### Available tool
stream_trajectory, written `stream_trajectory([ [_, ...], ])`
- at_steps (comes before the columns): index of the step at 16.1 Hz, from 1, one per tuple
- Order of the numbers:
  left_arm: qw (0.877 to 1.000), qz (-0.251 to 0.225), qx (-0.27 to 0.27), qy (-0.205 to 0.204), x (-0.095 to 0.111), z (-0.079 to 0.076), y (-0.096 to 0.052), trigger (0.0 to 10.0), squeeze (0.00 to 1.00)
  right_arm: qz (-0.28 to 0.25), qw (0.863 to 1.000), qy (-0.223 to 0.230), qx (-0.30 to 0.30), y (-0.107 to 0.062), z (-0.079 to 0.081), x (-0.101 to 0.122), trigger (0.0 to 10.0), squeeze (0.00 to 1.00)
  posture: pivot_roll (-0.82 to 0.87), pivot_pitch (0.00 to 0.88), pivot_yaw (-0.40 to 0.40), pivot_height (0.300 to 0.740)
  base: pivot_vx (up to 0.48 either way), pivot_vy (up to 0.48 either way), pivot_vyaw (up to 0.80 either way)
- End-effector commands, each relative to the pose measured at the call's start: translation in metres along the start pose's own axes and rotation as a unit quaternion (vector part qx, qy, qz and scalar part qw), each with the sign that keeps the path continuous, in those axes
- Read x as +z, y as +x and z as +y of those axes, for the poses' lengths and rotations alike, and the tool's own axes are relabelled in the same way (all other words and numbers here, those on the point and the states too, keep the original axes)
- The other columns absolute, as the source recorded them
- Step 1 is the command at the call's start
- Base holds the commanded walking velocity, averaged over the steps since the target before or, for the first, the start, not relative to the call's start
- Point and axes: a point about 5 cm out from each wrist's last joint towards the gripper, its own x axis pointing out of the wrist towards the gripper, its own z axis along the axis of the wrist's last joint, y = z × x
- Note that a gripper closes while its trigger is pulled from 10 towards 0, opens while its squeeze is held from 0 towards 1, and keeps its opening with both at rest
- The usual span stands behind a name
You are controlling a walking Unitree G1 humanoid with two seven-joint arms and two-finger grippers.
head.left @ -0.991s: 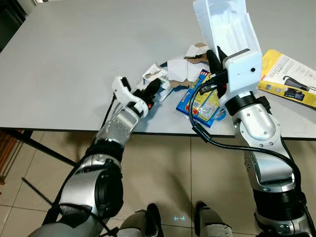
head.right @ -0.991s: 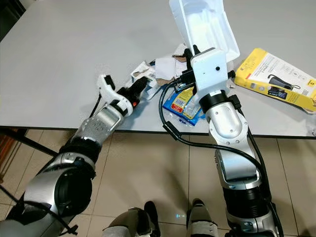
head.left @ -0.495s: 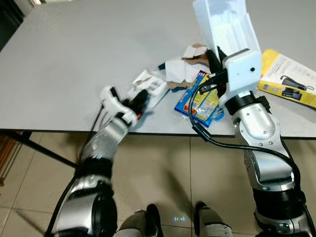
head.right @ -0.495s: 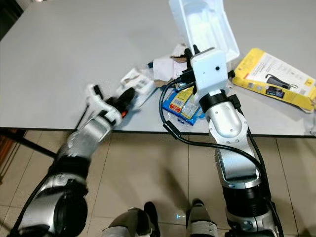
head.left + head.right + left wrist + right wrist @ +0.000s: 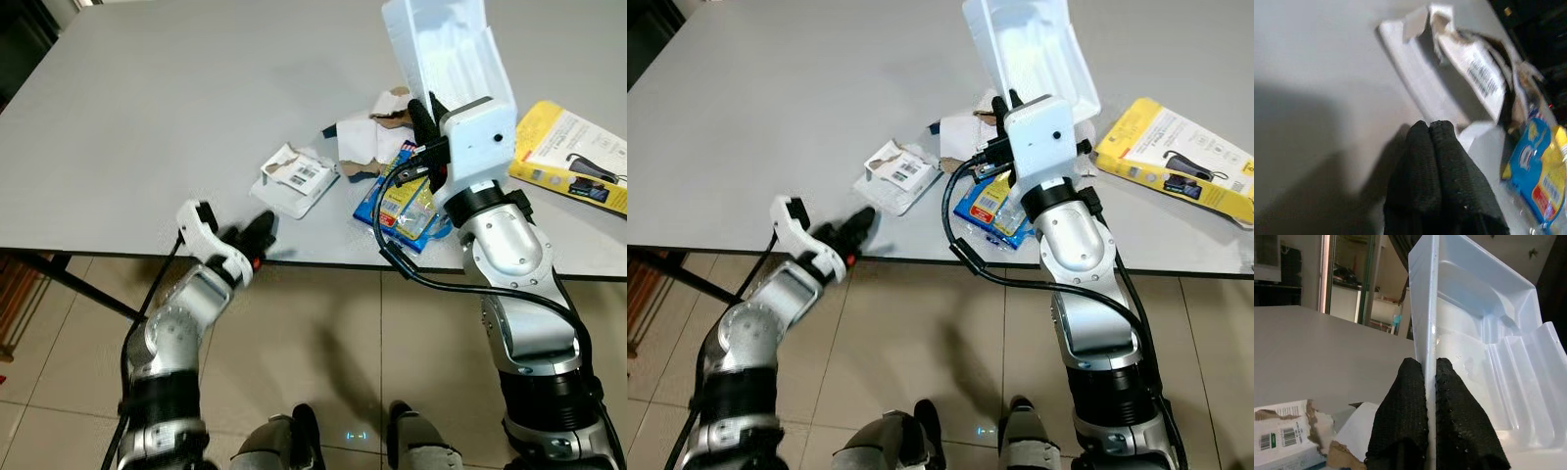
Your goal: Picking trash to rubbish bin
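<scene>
We held the white plastic tray (image 5: 443,54) aloft in our right gripper (image 5: 1430,377) while our left gripper (image 5: 257,233) sat at the table's near edge.

Our right fingers (image 5: 1454,401) were clamped on the tray's thin rim, one on each side, and the tray stood upright above the grey table (image 5: 147,117). Our left fingers (image 5: 1425,161) were pressed together with nothing between them, just short of the torn white box with barcode labels (image 5: 294,178) lying flat on the table. Beside it lay torn cardboard scraps (image 5: 367,137) and a blue and yellow snack packet (image 5: 404,206), partly under our right arm. A yellow product box (image 5: 578,155) lay well apart to the right.
</scene>
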Motion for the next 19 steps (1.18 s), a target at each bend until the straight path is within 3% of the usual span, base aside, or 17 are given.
stream_trajectory([
  [1,1.000,0.000,0.003,0.004,0.002,-0.001,-0.005,0.0,0.00,-0.011,1.000,0.001,0.009,0.002,0.003,0.004,10.0,0.00,-0.18,0.213,0.155,0.740,0.000,0.000,0.00],
  [3,0.999,0.004,-0.029,0.039,0.004,-0.020,-0.012,0.0,0.00,-0.012,1.000,0.002,0.010,0.003,0.004,0.003,10.0,0.00,-0.18,0.209,0.152,0.740,0.000,0.000,0.00],
  [4,0.996,-0.003,-0.043,0.084,0.008,-0.032,-0.013,0.3,0.00,-0.012,1.000,0.002,0.011,0.003,0.004,0.002,10.0,0.00,-0.17,0.205,0.150,0.740,0.000,0.000,0.00],
  [5,0.991,-0.018,-0.046,0.122,0.015,-0.037,-0.011,10.0,0.90,-0.013,1.000,0.002,0.012,0.004,0.005,0.002,10.0,0.00,-0.17,0.202,0.147,0.740,0.000,0.000,0.00],
  [6,0.987,-0.030,-0.050,0.151,0.021,-0.042,-0.009,10.0,1.00,-0.014,1.000,0.003,0.013,0.004,0.005,0.002,10.0,0.00,-0.17,0.196,0.145,0.740,0.000,0.000,0.00],
  [8,0.975,-0.049,-0.048,0.210,0.033,-0.047,-0.003,10.0,1.00,-0.016,1.000,0.002,0.015,0.006,0.006,0.002,10.0,0.00,-0.18,0.191,0.144,0.740,0.000,0.000,0.00],
  [9,0.975,-0.049,-0.048,0.210,0.033,-0.047,-0.003,10.0,1.00,-0.016,1.000,0.002,0.015,0.006,0.006,0.002,10.0,0.00,-0.18,0.191,0.144,0.740,0.000,0.000,0.00],
  [10,0.964,-0.048,-0.041,0.257,0.037,-0.048,0.002,10.0,1.00,-0.019,1.000,0.001,0.014,0.006,0.006,0.003,10.0,0.00,-0.18,0.191,0.144,0.740,0.000,0.000,0.00],
  [12,0.951,-0.034,-0.025,0.307,0.037,-0.041,0.011,10.0,1.00,-0.021,1.000,0.001,0.013,0.007,0.006,0.003,10.0,0.00,-0.19,0.184,0.144,0.740,0.000,0.000,0.00],
  [15,0.937,-0.014,-0.030,0.349,0.031,-0.030,0.025,10.0,1.00,-0.022,1.000,0.002,0.015,0.007,0.007,0.004,10.0,0.00,-0.20,0.185,0.139,0.740,0.000,0.000,0.00],
  [19,0.929,-0.007,-0.020,0.370,0.032,-0.021,0.039,10.0,1.00,-0.023,1.000,-0.001,0.015,0.007,0.007,0.004,10.0,0.00,-0.21,0.184,0.138,0.740,0.000,0.000,0.00],
])
